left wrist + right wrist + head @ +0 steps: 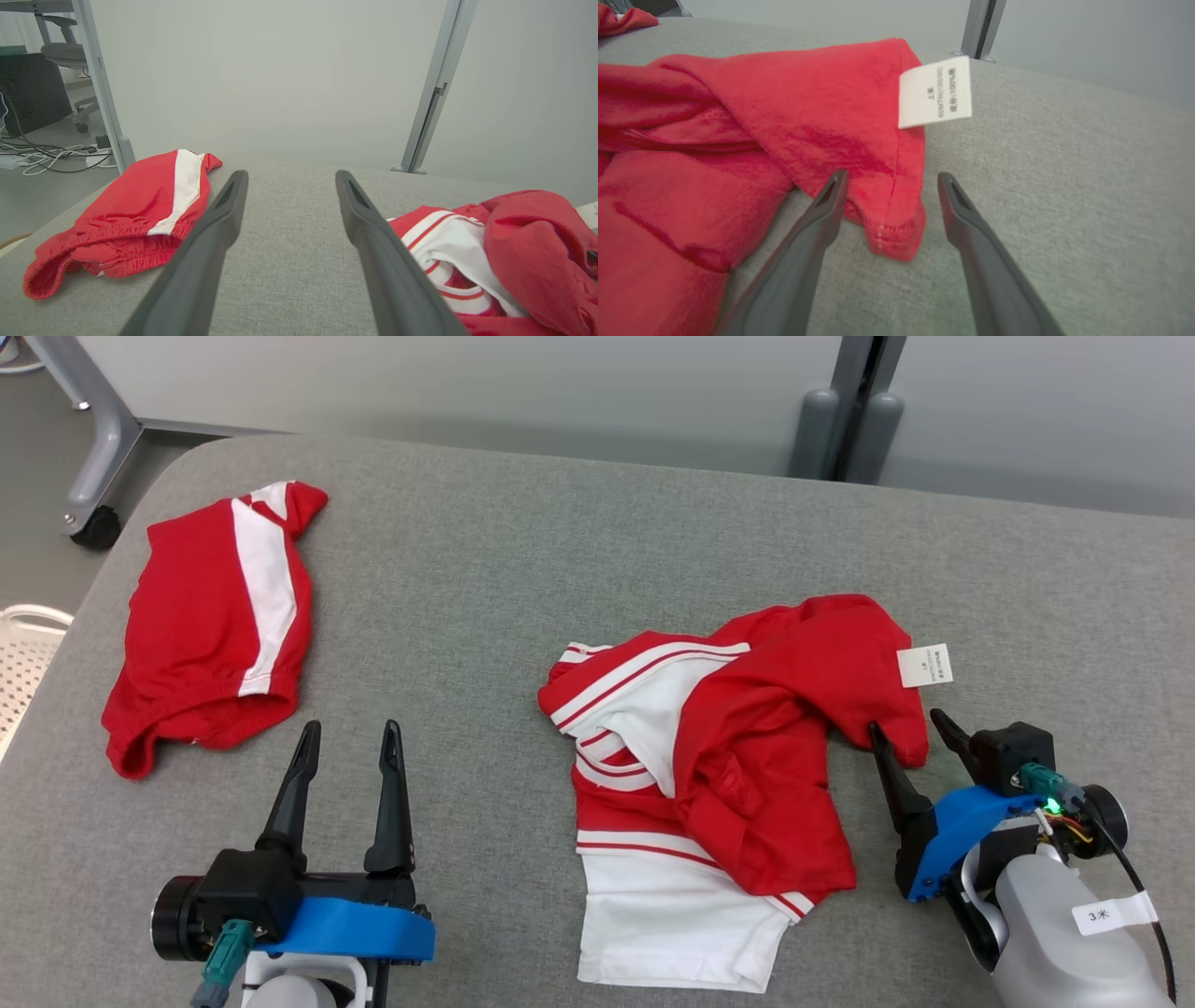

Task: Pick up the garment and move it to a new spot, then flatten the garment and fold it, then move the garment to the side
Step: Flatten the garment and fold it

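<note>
The garment (738, 775) is a crumpled red and white top lying on the grey padded table (560, 541), with a white label (925, 665) at its right edge. My right gripper (907, 724) is open at the garment's right corner. In the right wrist view a red hemmed corner (896, 233) lies between the open fingers of the right gripper (892, 179), just below the label (935, 92). My left gripper (351, 728) is open over bare table left of the garment, holding nothing. The left wrist view shows the left gripper (290, 177) with the garment (504, 252) to its right.
Red shorts with a white stripe (215, 625) lie at the table's far left, also in the left wrist view (126, 219). A white basket (23, 653) and a castor leg (93, 523) stand beyond the left edge. Grey partition posts (850, 429) rise behind the table.
</note>
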Available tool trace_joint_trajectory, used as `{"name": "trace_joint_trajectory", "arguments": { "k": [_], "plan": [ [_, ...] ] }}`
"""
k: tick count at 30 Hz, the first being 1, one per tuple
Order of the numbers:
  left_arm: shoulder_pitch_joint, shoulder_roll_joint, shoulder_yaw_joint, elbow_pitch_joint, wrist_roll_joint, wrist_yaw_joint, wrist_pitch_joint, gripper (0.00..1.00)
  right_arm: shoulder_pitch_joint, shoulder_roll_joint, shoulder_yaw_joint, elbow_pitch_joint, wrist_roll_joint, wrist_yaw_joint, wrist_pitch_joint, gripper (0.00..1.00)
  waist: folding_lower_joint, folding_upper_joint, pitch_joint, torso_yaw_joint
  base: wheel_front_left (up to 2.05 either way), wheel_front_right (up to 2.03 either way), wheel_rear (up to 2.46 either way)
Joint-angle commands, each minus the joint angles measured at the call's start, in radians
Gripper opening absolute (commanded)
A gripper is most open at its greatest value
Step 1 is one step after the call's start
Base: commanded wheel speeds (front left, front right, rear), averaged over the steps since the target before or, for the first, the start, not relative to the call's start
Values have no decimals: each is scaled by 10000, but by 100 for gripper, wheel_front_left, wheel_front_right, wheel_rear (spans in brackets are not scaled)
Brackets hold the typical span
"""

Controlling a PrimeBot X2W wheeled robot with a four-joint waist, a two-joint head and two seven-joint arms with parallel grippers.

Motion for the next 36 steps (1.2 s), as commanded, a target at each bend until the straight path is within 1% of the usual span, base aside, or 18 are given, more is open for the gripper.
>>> {"name": "trace_joint_trajectory", "arguments": {
  "k": [1,4,5,6,9,13,16,27,31,36],
  "plan": [
    [-168,-3,2,-53,-32,-7,-26,100,-266,-47,-23,218,18,1,-10,100,0,-1,135,156,0,0,0],
    [-200,-3,-11,-63,-66,28,-26,100,-398,52,15,709,149,1,-8,100,0,-1,213,249,0,0,0],
    [-220,-3,-19,-62,-70,33,-26,100,-466,77,53,828,199,1,-8,20,0,-1,226,269,0,0,0],
    [-236,-3,-26,-58,-73,38,-26,100,-551,81,75,911,276,1,-8,0,0,-1,239,284,0,0,0],
    [-213,-3,37,-52,-65,59,-26,100,-701,90,130,821,532,1,-10,0,0,-1,223,234,0,0,0],
    [-15,-3,125,15,14,57,-26,100,-509,-41,209,181,810,1,-10,0,0,-1,-20,-35,0,0,0],
    [114,-1,218,54,77,8,-26,100,-202,-214,304,-616,1075,1,-10,0,0,-1,-307,-343,0,0,0],
    [547,-1,296,24,225,-81,-26,100,690,-1359,615,-3930,1771,1,18,0,0,-1,-1068,-1464,0,0,0],
    [678,0,273,28,233,-88,-26,100,661,-1807,228,-5117,1926,1,523,0,0,-1,-1180,-1654,0,0,0],
    [685,0,170,54,220,-107,-26,100,880,-2355,-636,-6459,2053,1,1553,0,0,-1,-1213,-1576,0,0,0]
  ]
}}
